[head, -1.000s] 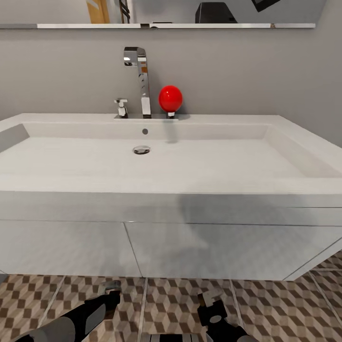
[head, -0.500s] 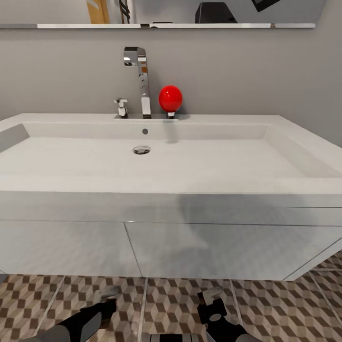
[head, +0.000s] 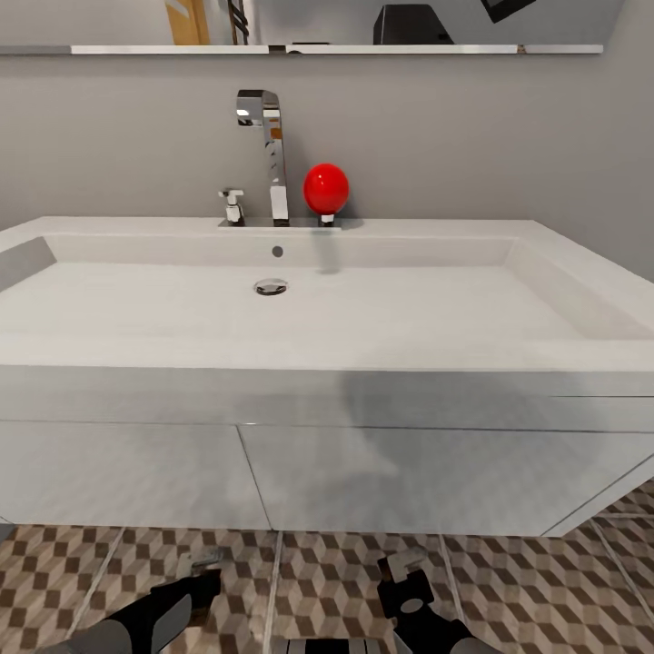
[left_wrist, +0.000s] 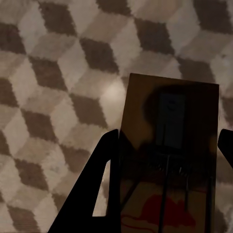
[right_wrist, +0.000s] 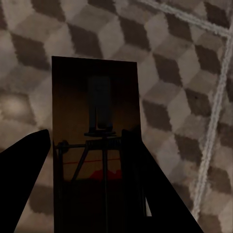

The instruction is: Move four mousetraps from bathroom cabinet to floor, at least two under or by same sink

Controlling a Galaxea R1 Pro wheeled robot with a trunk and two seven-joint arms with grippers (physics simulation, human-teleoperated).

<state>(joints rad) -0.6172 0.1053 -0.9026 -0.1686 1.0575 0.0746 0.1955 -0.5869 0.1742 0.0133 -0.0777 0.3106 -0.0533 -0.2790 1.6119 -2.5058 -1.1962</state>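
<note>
The wide white sink [head: 300, 313] with its chrome faucet [head: 268, 154] hangs right in front of me over the cube-patterned bathroom floor [head: 336, 572]. Both grippers are low over the tiles just in front of the sink's body. My left gripper [head: 202, 568] [left_wrist: 170, 136] is shut on a dark-brown mousetrap [left_wrist: 167, 160], its fingers [left_wrist: 97, 194] pressed against the long edges. My right gripper [head: 404, 565] [right_wrist: 87, 133] is shut on a second mousetrap [right_wrist: 94, 111] the same way. The other mousetraps and the cabinet are out of view.
A red ball [head: 325, 188] stands on the sink's back ledge beside the faucet. The sink's white front panel [head: 363, 472] hangs just beyond both grippers. A pale grout line [right_wrist: 213, 131] runs across the floor near the right gripper.
My left gripper has sunk a little lower toward the floor. The right gripper and the camera have stayed put.
</note>
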